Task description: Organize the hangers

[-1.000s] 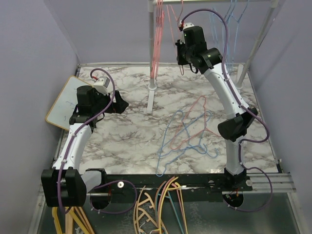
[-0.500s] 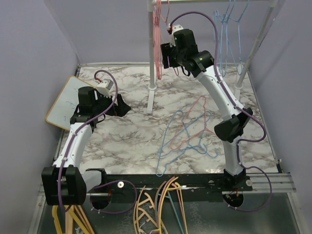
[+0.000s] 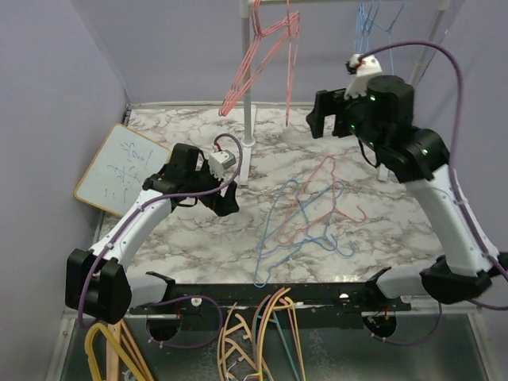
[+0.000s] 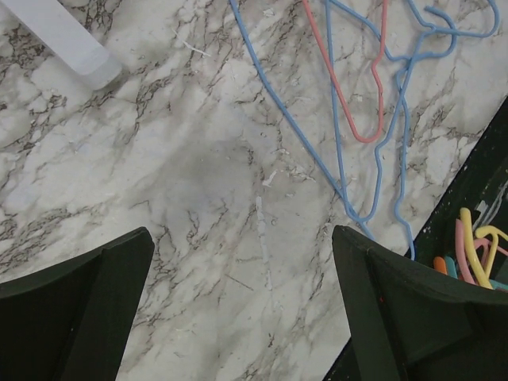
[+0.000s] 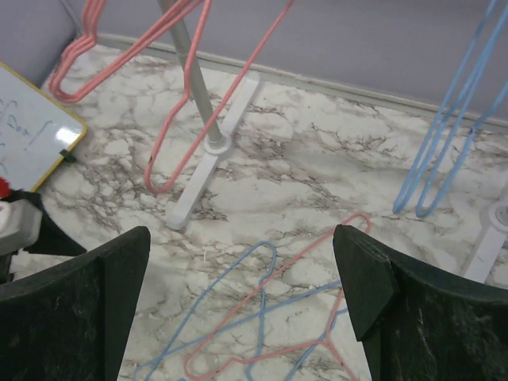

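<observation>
Now | left gripper (image 4: pixel 242 238): jaws apart, empty, low over marble table (image 3: pixel 198 230) | right gripper (image 5: pixel 240 234): jaws apart, empty, raised | hangers (image 3: pixel 305 214): 1 tangle on table between arms, others hanging on rack (image 3: pixel 247 95)

Marble table (image 3: pixel 198 238): tangled blue, red hangers (image 3: pixel 305 214); rack foot (image 3: pixel 246 165).

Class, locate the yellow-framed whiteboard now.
In the top view the whiteboard lies at the table's left edge, just left of the left arm.
</observation>
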`<state>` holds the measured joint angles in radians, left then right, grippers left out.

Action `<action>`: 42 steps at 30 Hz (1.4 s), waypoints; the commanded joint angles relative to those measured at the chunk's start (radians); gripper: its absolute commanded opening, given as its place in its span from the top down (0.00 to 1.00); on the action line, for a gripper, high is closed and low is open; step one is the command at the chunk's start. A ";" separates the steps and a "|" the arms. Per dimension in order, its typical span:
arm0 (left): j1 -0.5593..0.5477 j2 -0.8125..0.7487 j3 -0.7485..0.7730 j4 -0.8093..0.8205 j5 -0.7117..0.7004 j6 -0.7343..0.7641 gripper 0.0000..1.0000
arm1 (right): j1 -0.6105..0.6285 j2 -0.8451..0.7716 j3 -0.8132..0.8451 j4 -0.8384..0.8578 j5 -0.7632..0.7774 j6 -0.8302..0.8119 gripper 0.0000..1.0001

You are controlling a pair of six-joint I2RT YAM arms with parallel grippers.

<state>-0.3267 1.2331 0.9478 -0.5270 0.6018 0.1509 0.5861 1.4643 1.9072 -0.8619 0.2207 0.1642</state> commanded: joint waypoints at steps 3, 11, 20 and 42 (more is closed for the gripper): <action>-0.078 0.095 0.051 -0.021 -0.017 -0.014 0.01 | 0.006 -0.254 -0.193 -0.051 -0.007 0.074 0.00; -0.294 0.318 0.276 0.034 -0.075 -0.089 0.01 | 0.006 -0.495 -0.262 -0.254 0.171 0.175 0.00; -0.420 0.651 0.499 0.188 -0.378 -0.242 0.01 | 0.005 -0.600 -0.233 -0.296 0.179 0.229 0.00; -0.508 1.051 0.837 0.259 -0.569 -0.236 0.14 | 0.006 -0.720 -0.066 -0.547 0.320 0.336 0.00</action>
<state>-0.8112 2.2436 1.7615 -0.2768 0.0952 -0.1158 0.5884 0.7708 1.8290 -1.3659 0.4870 0.4866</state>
